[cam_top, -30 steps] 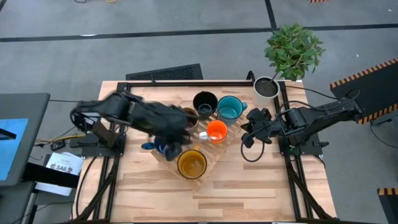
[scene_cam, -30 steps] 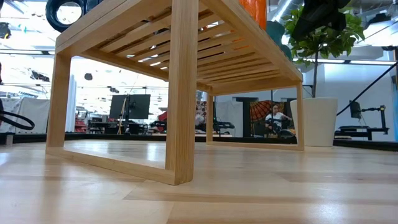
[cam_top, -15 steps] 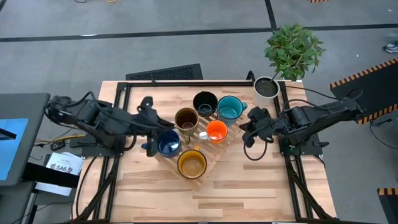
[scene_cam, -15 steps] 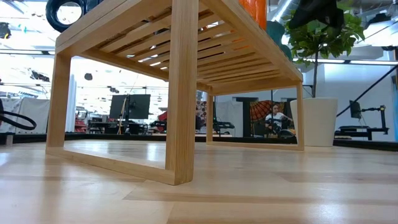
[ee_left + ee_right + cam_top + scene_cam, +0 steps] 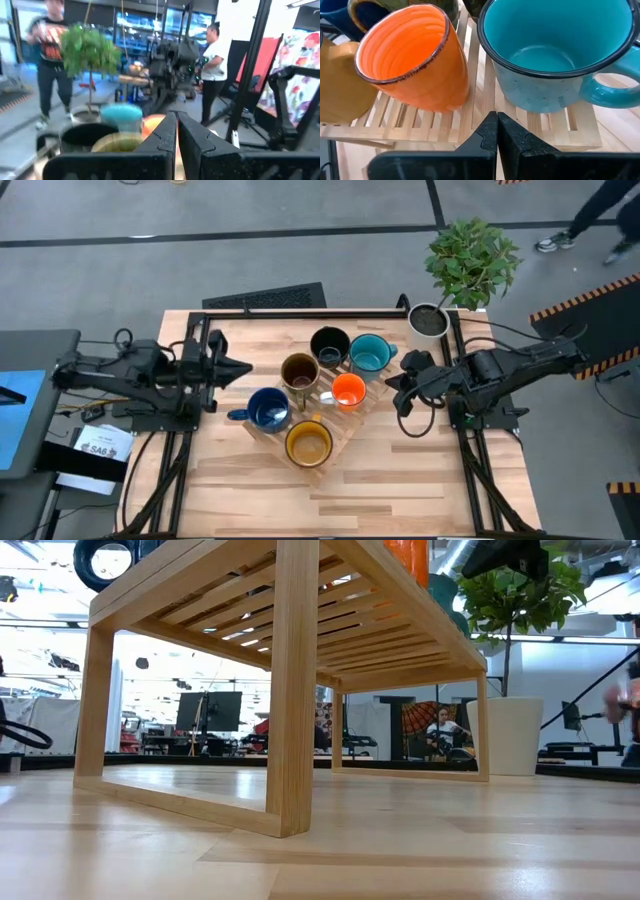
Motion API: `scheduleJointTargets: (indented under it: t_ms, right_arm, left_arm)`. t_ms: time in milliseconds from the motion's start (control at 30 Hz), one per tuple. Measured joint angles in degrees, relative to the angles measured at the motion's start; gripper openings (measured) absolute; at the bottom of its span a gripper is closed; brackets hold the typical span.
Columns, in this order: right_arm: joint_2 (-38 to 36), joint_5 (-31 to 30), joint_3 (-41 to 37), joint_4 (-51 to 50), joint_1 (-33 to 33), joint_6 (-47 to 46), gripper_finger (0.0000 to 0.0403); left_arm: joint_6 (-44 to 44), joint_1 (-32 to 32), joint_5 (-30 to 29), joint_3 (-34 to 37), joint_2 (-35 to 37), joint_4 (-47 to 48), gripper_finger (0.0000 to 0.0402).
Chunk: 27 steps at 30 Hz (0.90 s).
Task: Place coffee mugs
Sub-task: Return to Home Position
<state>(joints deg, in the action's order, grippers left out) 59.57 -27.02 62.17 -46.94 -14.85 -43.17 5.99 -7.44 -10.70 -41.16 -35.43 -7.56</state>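
Observation:
Six mugs stand upright on a slatted wooden rack (image 5: 345, 425) in the middle of the table: dark blue (image 5: 268, 410), olive-brown (image 5: 299, 370), black (image 5: 329, 344), teal (image 5: 370, 353), orange (image 5: 348, 391) and yellow (image 5: 308, 443). My left gripper (image 5: 247, 367) is shut and empty, left of the rack and pointing at it. My right gripper (image 5: 391, 387) is shut and empty, just right of the orange mug. Its wrist view shows its shut gripper (image 5: 496, 125) before the orange mug (image 5: 415, 55) and the teal mug (image 5: 555, 50).
A potted plant in a white pot (image 5: 430, 320) stands at the table's far right corner. The rack (image 5: 290, 690) fills the low view. A person (image 5: 600, 210) walks past beyond the table's far right. Bare table lies in front of the rack.
My left gripper has drawn back from over the dark blue mug toward the table's left edge, empty. The dark blue mug stays standing on the rack.

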Motion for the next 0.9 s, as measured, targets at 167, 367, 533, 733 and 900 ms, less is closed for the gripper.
scheduleJointTargets:
  t_ms: [167, 367, 533, 733, 900]
  right_arm:
    - [0.0, 0.0, 0.0, 0.0, 0.4, -0.2, 0.0027]
    - [0.0, 1.3, 0.0, 0.0, 0.4, -2.2, 0.0027]
    - [0.0, 4.7, 0.0, 0.1, 0.4, -3.5, 0.0027]
    - [0.0, 4.7, 0.0, 0.6, 0.4, -3.4, 0.0027]
    - [0.0, 4.7, 0.0, 0.9, 0.2, -3.1, 0.0027]
  left_arm:
    - [3.3, 1.2, 1.9, 9.6, 5.6, -2.9, 0.0]
    - [4.5, 1.2, 2.2, 20.4, 13.8, -9.8, 0.0]
    - [4.6, 1.2, 1.3, 27.6, 21.3, -14.4, 0.0]
    - [4.3, 1.2, -0.4, 33.7, 29.8, -14.3, 0.0]
    - [6.4, 1.2, -2.7, 39.8, 35.5, -14.7, 0.0]
